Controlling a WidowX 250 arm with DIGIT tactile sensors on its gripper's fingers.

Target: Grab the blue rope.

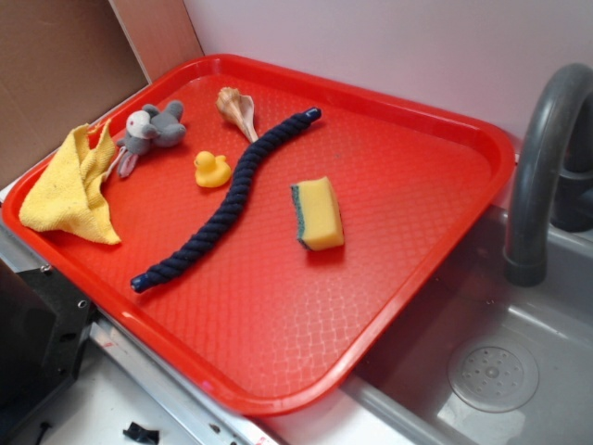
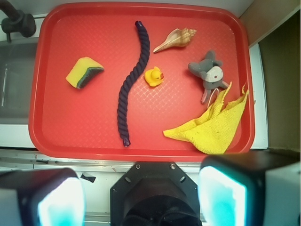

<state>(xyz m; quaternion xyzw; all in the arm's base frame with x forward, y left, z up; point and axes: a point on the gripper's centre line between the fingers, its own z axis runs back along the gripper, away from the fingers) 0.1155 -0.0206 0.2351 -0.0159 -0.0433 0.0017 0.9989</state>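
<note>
The blue rope (image 1: 225, 199) is a long dark navy twisted rope with shiny blue ends. It lies gently wavy across the middle of the red tray (image 1: 278, 371). In the wrist view the blue rope (image 2: 132, 82) runs from the tray's far side down toward its near rim. My gripper (image 2: 141, 200) is high above the tray's near edge, well away from the rope. Its two fingers (image 2: 61, 200) are wide apart and hold nothing. The gripper does not show in the exterior view.
On the tray lie a yellow sponge (image 1: 320, 213), a yellow rubber duck (image 1: 211, 170), a seashell (image 1: 236, 109), a grey plush toy (image 1: 148, 132) and a yellow cloth (image 1: 76, 185). A grey sink (image 1: 491, 371) with a faucet (image 1: 537, 158) is at the right.
</note>
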